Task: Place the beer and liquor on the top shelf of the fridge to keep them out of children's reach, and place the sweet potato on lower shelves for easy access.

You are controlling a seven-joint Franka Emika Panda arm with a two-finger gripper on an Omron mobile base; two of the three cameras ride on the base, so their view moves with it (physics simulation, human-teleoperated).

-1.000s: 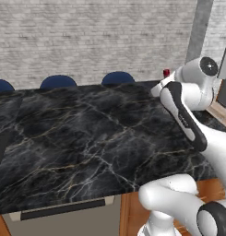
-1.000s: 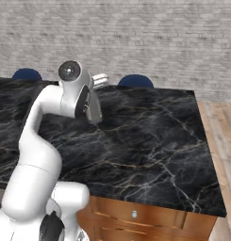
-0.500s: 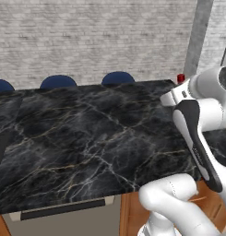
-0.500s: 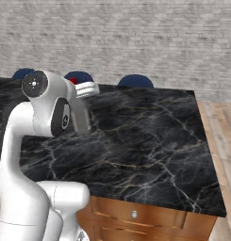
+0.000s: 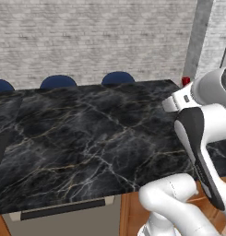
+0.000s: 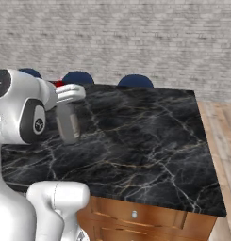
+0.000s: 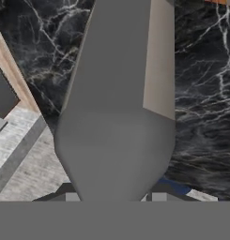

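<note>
Hand view: I had the tool (image 7: 114,199) closed around the liquor (image 7: 117,108), carried above the black marble tabletop (image 5: 86,138). The fingertips were mostly hidden, but the hold looked high; a fast swing could let the bottle tip or slip.

The liquor (image 7: 118,108) crowds the hand view, its base cut off at twelve o'clock and its neck lost at six, hiding the fingertips. In the left base view the arm covers all but its red cap (image 5: 186,81). In the right base view, the blue chairs (image 6: 135,81) appear only as backs.
</note>
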